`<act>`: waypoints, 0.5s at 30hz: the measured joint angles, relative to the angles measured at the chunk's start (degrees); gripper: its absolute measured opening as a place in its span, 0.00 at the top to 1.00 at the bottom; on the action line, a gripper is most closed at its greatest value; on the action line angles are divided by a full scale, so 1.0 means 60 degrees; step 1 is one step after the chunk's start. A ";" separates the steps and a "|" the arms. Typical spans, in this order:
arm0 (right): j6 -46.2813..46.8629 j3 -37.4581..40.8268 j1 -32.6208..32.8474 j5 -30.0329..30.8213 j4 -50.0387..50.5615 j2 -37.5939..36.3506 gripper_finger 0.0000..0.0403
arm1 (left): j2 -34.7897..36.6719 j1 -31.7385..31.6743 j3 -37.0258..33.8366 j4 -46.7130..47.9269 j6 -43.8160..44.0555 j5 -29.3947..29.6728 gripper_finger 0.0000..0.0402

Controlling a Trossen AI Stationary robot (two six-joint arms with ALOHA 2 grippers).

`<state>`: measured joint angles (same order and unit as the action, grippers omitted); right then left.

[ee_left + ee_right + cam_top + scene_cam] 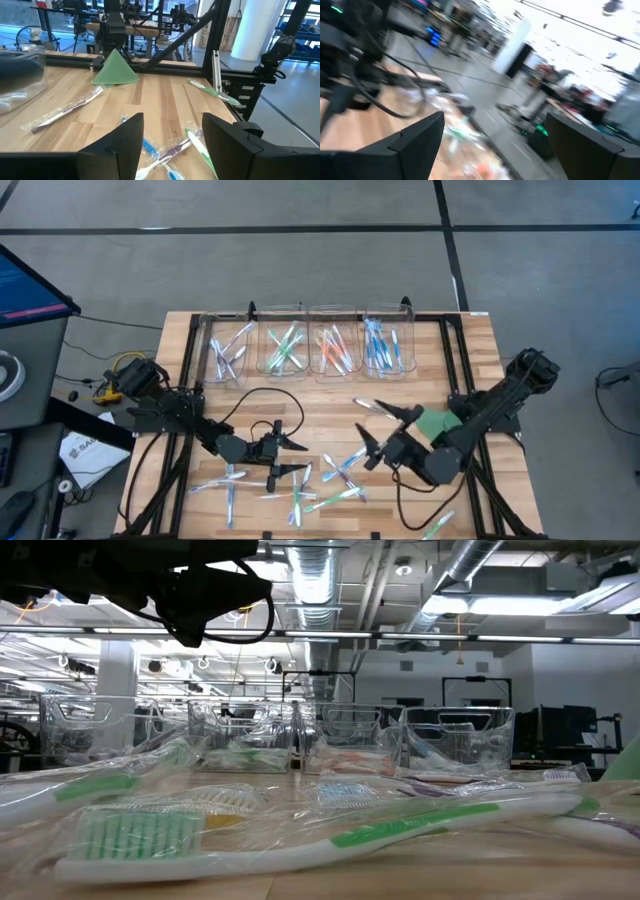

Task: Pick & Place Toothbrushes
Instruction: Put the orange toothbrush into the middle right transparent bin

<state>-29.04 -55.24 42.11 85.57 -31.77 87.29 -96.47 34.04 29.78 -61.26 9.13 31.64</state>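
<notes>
On the left side of the table (pixel 470 360), the left tool (pixel 290 456) hangs well above the wood with its fingers (pixel 125 145) apart and nothing between them; it sits over the middle of the loose toothbrushes (pixel 300 485), which lie scattered across the near-middle of the table in clear wrappers. From the left wrist view, a tangle of wrapped brushes with blue, purple and green accents lies just ahead of and between the open fingers, so the likely step is a descent onto one of them. To do that well, the tool should settle on a single handle lying apart from its neighbours, square the fingers across the handle's width, and press down close to the wood so the slippery wrap does not skid out. Farther back, four clear bins (pixel 305 340) stand in a row along the far edge, each already holding brushes that appear sorted by colour, so the picked brush's accent probably decides its bin. To the right, the right tool (pixel 385 437) hovers with its fingers spread wide and empty, high above the table, beside a flat green piece (pixel 438 423).
</notes>
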 joint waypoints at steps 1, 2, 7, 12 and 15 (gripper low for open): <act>-0.0014 0.0000 0.0041 0.0407 0.0013 0.0000 0.15 | 0.0000 0.0000 0.0000 0.0002 0.0000 0.0000 0.52; -0.0012 0.0000 0.0059 0.0667 0.0056 -0.0002 0.15 | 0.0000 0.0000 0.0000 0.0002 -0.0002 0.0000 0.52; -0.0007 0.0000 0.0011 0.0748 0.0270 0.0004 0.15 | 0.0000 0.0000 0.0000 0.0048 -0.0004 0.0000 0.52; -0.0010 0.0000 -0.0005 0.0744 0.0311 0.0004 0.15 | 0.0000 0.0000 0.0000 0.0154 0.0055 -0.0004 0.52; -0.0013 0.0000 0.0015 0.0744 0.0492 0.0004 0.15 | 0.0000 0.0000 -0.0004 0.0201 0.0055 -0.0004 0.52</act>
<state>-29.12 -55.24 42.19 90.04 -28.82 87.31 -96.47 34.04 29.76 -60.06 9.45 31.62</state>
